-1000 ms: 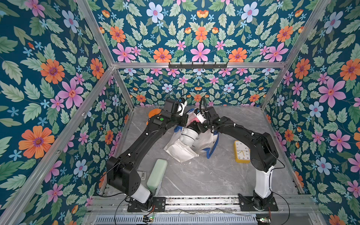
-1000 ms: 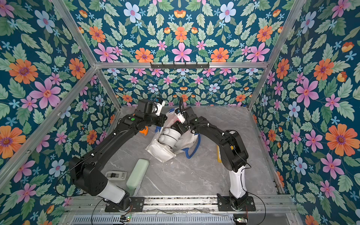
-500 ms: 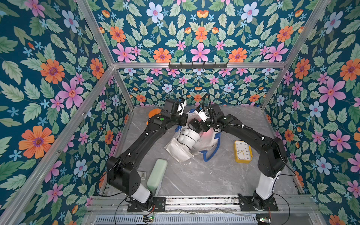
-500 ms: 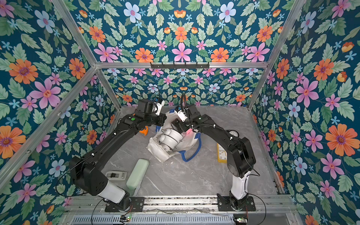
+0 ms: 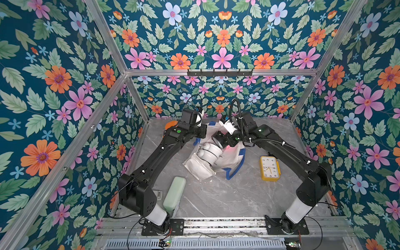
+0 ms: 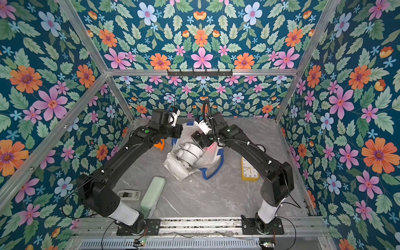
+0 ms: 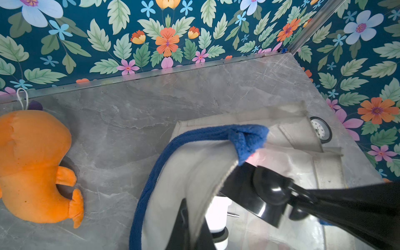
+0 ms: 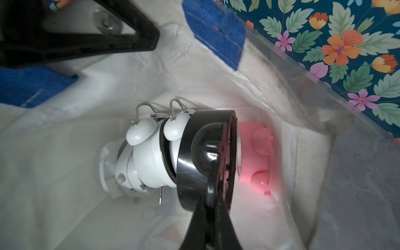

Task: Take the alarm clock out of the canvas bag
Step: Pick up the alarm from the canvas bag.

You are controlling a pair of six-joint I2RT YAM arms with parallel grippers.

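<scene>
Now, nearest the rail, the green case lies untouched; beyond it a yellow clock sits face-up on the table, apart from the canvas bag; the right arm's elbow has swung out toward the right wall over the last second, wrist clearly raised. Mid-table the bag lies slumped; two white twin-bell clocks show in its mouth, placed as before; right gripper clamped on the black alarm clock, which is inside the bag's mouth against a white clock, a pink clock just behind; left gripper pinched on the bag's rim beside the blue strap, holding it up. Judgement: grip made, withdrawal well under way; clock not yet clear of the canvas. Farther back, the orange plush toy; a black-rimmed clock near the wall.
</scene>
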